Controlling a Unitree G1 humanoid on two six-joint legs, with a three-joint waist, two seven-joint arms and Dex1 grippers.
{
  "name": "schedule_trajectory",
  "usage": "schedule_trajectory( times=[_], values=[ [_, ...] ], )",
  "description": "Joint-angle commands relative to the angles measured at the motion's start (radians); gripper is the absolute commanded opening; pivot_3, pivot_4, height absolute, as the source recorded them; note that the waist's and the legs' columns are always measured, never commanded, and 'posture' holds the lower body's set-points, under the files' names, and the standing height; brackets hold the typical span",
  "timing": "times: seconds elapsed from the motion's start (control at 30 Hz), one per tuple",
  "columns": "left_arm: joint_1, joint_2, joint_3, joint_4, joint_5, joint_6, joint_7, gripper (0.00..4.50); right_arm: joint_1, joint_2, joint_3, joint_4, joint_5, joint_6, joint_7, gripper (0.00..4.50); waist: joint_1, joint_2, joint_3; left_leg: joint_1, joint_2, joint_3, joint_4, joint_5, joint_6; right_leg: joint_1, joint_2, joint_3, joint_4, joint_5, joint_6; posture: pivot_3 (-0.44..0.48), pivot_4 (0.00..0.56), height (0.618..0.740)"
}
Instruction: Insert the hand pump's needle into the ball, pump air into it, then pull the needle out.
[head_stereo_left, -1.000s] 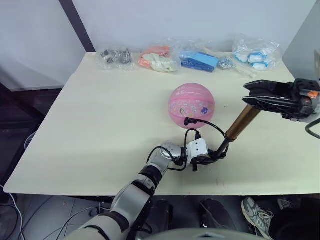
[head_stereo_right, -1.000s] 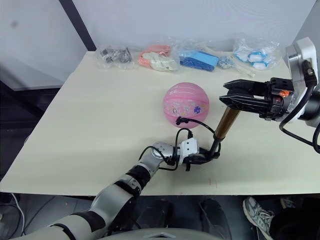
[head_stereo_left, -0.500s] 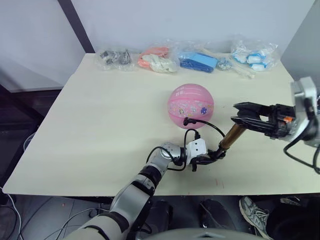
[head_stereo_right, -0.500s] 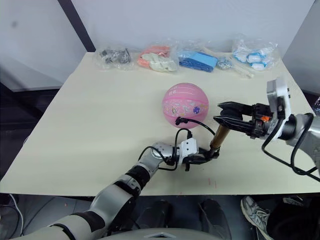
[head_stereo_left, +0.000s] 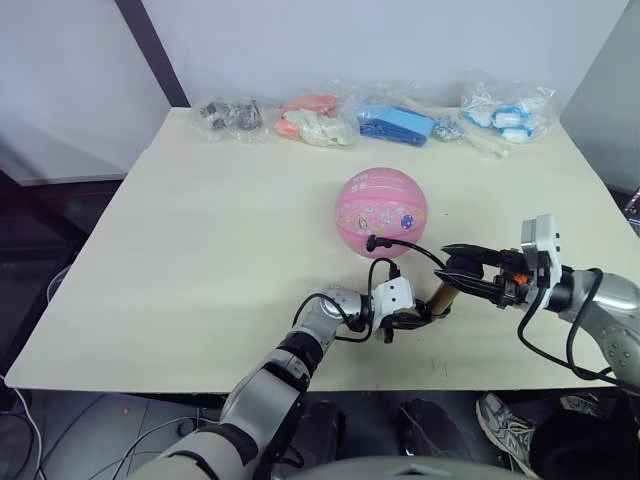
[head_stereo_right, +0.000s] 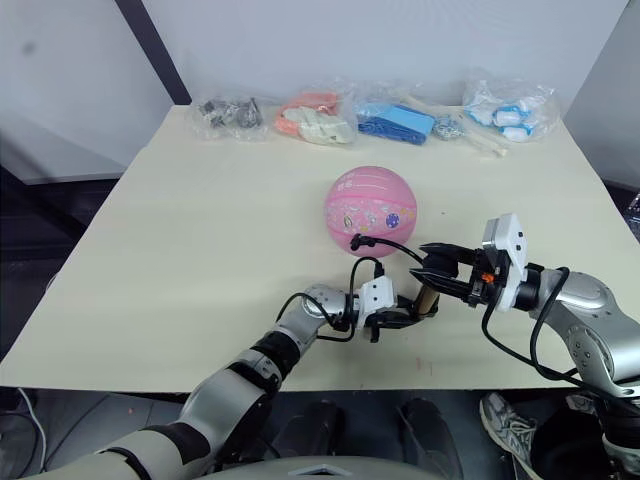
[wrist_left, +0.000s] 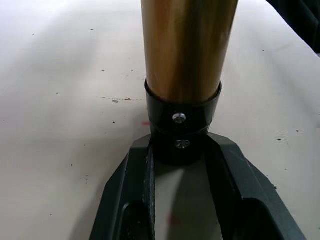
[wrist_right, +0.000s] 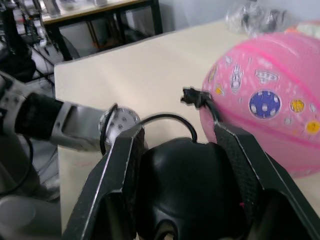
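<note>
Change since earlier: the right gripper (head_stereo_left: 452, 274) has come down and in toward the left gripper (head_stereo_left: 415, 312); far less of the slim gold-bronze metal hand pump (head_stereo_left: 440, 297) shows between them, which I judge a completed down-stroke.
Right fingers: clamped on the pump's black handle (wrist_right: 190, 175), seen in the right wrist view.
Left fingers: clamped on the pump's black base cap (wrist_left: 181, 131), holding it low over the pale desk (head_stereo_left: 200, 230).
Pink rubber ball with cartoon prints (head_stereo_left: 382, 212): on the desk, mid-right, just beyond both grippers, round rather than saggy.
Thin black hose (head_stereo_left: 412, 248): arcs from the pump to a black fitting (head_stereo_left: 374, 241) on the ball's near side; the needle itself is hidden, presumably seated.
Task stage: pumping; withdrawal not yet done.
Open room: bare desk to the left; near edge close to the left gripper; clear bagged items (head_stereo_left: 320, 118) along the far edge, well apart.
</note>
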Motion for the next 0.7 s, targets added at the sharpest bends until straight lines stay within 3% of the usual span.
schedule_trajectory(
  times=[0.03, 0.37, 0.7],
  values=[
    [0.035, 0.011, -0.023, 0.050, 0.028, 0.043, -0.015, 1.04, -0.018, -0.032, -0.032, -0.017, 0.037, 0.073, -0.003, 1.75, 0.000, 0.000, 0.000, 0.000, 0.000, 0.000, 0.000, 0.000, 0.000, 0.000, 0.000, 0.000, 0.000, 0.000, 0.000, 0.000, 0.150, 0.740],
    [0.040, 0.009, -0.021, 0.048, 0.027, 0.043, -0.019, 1.04, -0.180, -0.204, -0.248, -0.086, 0.325, 0.304, -0.015, 1.75, 0.004, 0.002, 0.003, -0.004, -0.001, -0.001, 0.000, 0.000, 0.000, -0.002, -0.001, -0.001, -0.001, 0.001, -0.001, 0.000, 0.150, 0.740],
    [0.040, 0.006, -0.023, 0.054, 0.030, 0.039, -0.018, 1.04, -0.400, -0.329, -0.356, -0.014, 0.557, 0.475, -0.113, 1.75, 0.004, 0.003, 0.003, -0.004, -0.001, -0.001, 0.000, 0.000, 0.000, -0.002, -0.002, -0.001, -0.001, 0.001, -0.001, 0.000, 0.150, 0.740]
  ],
)
